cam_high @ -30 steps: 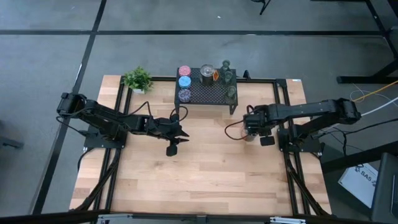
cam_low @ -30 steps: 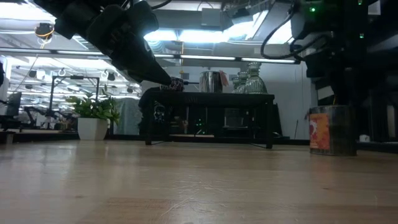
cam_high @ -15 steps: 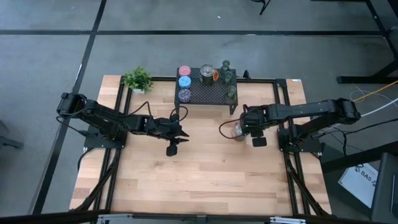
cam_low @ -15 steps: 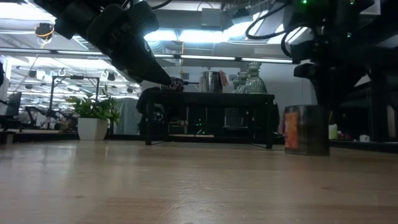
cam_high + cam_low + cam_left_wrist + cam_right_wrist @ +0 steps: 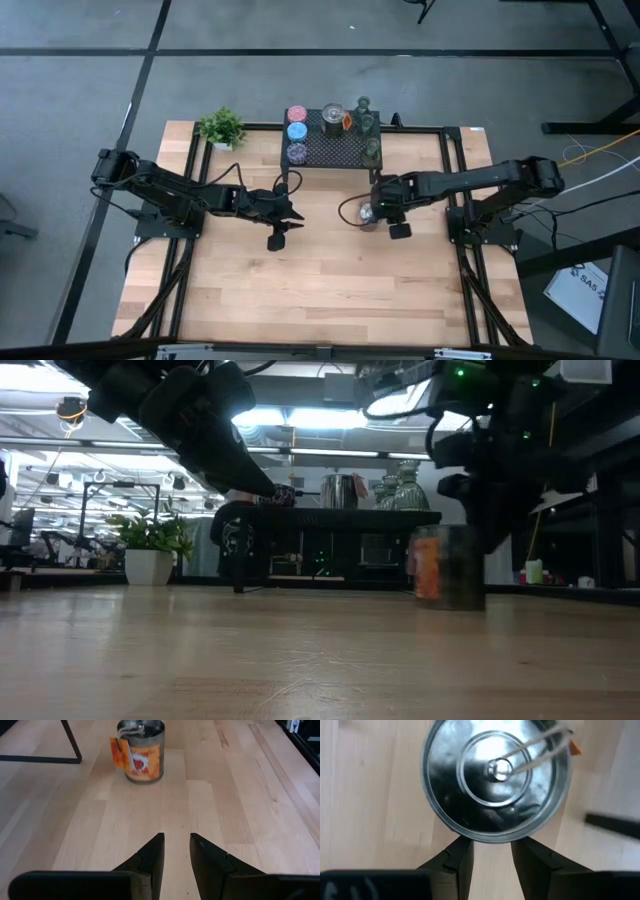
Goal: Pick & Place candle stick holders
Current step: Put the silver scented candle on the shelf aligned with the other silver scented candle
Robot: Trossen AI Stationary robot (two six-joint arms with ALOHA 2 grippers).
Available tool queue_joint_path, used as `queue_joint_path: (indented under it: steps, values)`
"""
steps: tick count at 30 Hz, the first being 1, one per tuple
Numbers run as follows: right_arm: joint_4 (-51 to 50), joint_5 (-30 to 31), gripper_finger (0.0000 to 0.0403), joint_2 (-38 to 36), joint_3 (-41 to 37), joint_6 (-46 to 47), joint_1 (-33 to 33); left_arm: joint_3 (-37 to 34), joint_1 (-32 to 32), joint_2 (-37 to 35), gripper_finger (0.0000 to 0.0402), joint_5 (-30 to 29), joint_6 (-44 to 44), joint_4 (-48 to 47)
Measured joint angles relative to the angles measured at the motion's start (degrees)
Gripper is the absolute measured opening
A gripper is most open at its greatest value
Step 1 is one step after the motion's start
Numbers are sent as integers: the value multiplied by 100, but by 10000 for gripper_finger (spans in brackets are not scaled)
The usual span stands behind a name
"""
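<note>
The silver-and-orange candle stick holder (image 5: 368,213) is upright at bench (image 5: 330,290) level, just in front of the black mesh stand (image 5: 335,148) and near its right front leg. The right end effector (image 5: 383,211) is at it from above: in the right wrist view its two fingers (image 5: 455,862) sit against the holder's rim, one either side of a narrow stretch of the wall, so it appears to push the holder by its edge. In the low view the base seems to rest on or ride just above the wood; which, I cannot tell.

This looks like the pushing step, the holder being moved left along the front of the stand where the pink holder (image 5: 296,114), blue holder (image 5: 297,131), purple holder (image 5: 297,152), the glass ones (image 5: 371,148) and another silver holder (image 5: 332,116) already sit. Next it needs pushing further left along the bench.

The left end effector (image 5: 292,213) waits over the bench left of centre, fingers nearly together, holding nothing.
</note>
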Motion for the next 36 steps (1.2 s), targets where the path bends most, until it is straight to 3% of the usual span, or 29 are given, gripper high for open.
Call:
queue_joint_path:
  steps: [25, 30, 36]
  values:
    - [3348, -300, 132, 933, 0, -171, 7, 0, 0, -2, 86, 0, -48, 6]
    - [3659, -352, 132, 1056, 0, -170, 7, 0, 0, -2, 86, 0, -48, 7]
    - [3635, -922, 132, 832, 0, 297, 63, 0, 0, -2, 86, 0, -142, 5]
